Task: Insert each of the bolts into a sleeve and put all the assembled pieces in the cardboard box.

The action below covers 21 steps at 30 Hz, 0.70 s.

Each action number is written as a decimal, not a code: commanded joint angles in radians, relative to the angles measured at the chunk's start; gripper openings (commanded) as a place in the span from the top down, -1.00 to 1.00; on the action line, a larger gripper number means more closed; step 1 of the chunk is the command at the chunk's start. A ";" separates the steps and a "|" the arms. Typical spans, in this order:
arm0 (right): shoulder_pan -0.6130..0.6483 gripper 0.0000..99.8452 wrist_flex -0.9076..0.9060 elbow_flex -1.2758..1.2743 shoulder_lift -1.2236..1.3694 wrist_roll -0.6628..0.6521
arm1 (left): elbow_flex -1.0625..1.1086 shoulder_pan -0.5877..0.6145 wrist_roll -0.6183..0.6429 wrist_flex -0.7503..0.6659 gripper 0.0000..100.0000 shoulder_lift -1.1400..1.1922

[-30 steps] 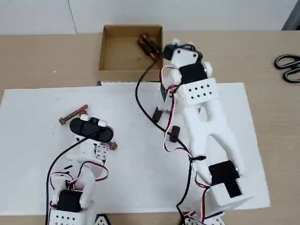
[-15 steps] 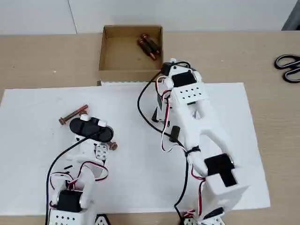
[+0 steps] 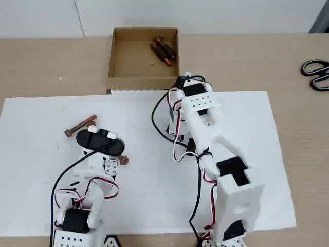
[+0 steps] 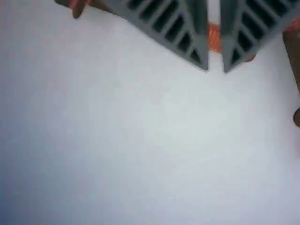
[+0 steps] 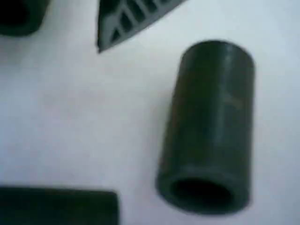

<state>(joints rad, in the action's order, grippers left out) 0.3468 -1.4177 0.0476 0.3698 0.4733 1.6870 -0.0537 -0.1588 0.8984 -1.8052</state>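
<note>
Two assembled pieces (image 3: 163, 50), copper-coloured bolts pushed into dark sleeves, lie side by side inside the open brown cardboard box (image 3: 121, 56), close to its wall on the right arm's (image 3: 205, 110) side. That much of the task looks done. By my reading at least two more pairs are left to do.

One loose copper-coloured metal bolt (image 3: 80, 126) lies on the white paper sheet (image 3: 31, 154) spread over the light wooden worktop (image 3: 257, 62), well apart from the box and off toward the left arm's side of it. A second bolt (image 4: 214, 38) shows through the narrow gap between the jaws of the left gripper (image 4: 215, 69), lying on the paper beneath them, farther from the box than the first one.

The right wrist view makes out what the arm covers in the high view. A black cylindrical plastic sleeve (image 5: 206, 126) lies empty on the paper just in front of the box, with parts of two more sleeves (image 5: 56, 206) near it. The right gripper (image 5: 124, 26) hangs over them, and I cannot tell whether it is open or closed. The left wrist view gives the copper shaft beneath the jaws, where the high view offers the arm's black housing and a bolt head (image 3: 123, 160) beside it.
</note>
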 commanded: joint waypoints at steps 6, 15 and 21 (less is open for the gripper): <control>0.045 0.82 0.007 0.008 0.001 0.000 | -0.005 0.005 -0.005 0.005 0.99 -0.011; 0.082 0.83 0.010 0.005 -0.001 0.000 | -0.005 0.005 -0.005 0.005 0.99 -0.011; 0.073 0.77 0.007 0.018 -0.008 -0.035 | -0.005 0.005 -0.005 0.005 0.99 -0.011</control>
<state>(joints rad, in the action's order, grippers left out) 0.3698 -1.4193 0.0476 0.3836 0.4565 1.6870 -0.0537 -0.1588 0.8984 -1.8052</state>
